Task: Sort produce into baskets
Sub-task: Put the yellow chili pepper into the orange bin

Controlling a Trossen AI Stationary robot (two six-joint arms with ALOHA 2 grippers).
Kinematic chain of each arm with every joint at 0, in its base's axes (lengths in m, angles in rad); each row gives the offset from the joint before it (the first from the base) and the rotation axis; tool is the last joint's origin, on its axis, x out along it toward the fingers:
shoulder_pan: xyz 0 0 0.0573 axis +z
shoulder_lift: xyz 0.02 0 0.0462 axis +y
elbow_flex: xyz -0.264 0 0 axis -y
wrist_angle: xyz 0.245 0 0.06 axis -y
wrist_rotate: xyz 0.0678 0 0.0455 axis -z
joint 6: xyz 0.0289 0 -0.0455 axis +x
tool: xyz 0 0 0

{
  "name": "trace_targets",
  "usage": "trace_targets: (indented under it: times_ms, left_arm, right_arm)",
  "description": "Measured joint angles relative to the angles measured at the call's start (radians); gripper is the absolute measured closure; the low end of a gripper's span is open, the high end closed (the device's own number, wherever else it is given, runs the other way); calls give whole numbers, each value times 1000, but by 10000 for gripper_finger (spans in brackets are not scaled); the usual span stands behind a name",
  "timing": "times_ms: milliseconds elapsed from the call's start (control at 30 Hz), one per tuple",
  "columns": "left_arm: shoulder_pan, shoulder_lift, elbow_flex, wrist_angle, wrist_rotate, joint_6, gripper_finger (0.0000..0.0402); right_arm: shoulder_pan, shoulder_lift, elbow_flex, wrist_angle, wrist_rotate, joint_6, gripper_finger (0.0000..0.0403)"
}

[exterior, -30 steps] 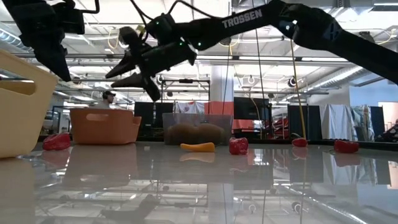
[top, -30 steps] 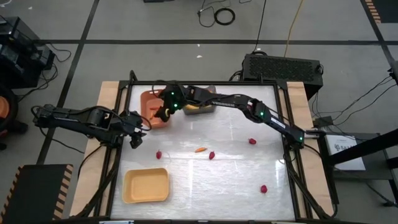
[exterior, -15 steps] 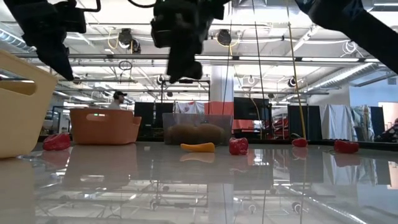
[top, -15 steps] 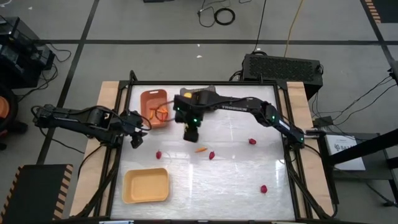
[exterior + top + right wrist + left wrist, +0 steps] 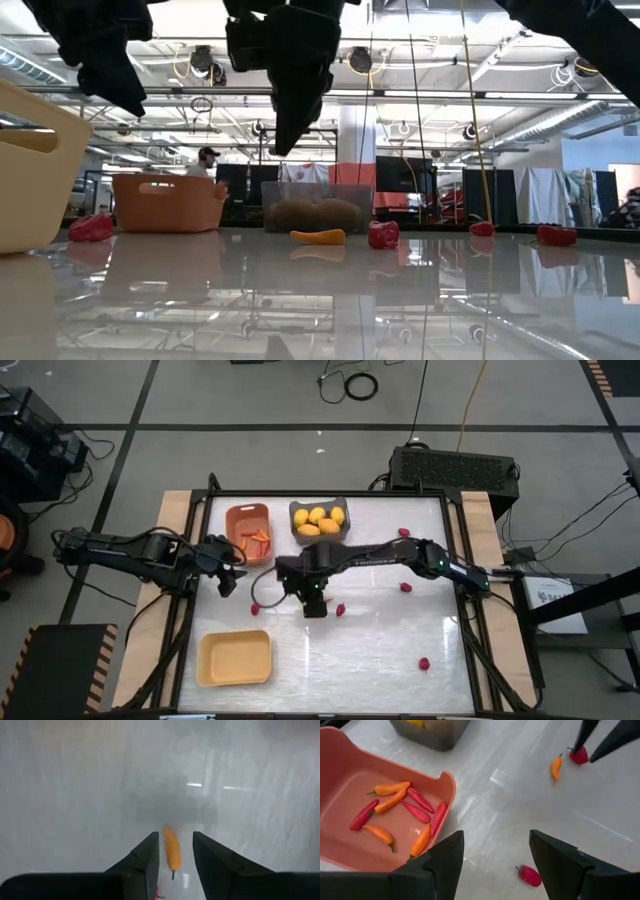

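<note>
Right hand (image 5: 173, 851) swung from bins, fingers part-open above orange pepper

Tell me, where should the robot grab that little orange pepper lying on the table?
Grab the orange pepper across its middle, coming straight down from above. It lies flat on the table, long and thin, so pinching its narrow sides should hold best. The right gripper already hangs over it with its jaws open on either side, but a red pepper lies close by.
</note>
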Motion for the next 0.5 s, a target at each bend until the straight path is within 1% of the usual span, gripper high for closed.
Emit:
trace_targets:
  times_ms: [233,333,500]
  left_arm:
    - [0,17,0,-1,0,-26,169]
    - [0,25,0,-1,0,-26,169]
    - [0,38,0,-2,0,-26,169]
  right_arm:
    - [12,1,-98,36,14,-16,292]
    - [19,0,-144,92,17,-14,292]
    - [33,1,-215,132,36,-9,292]
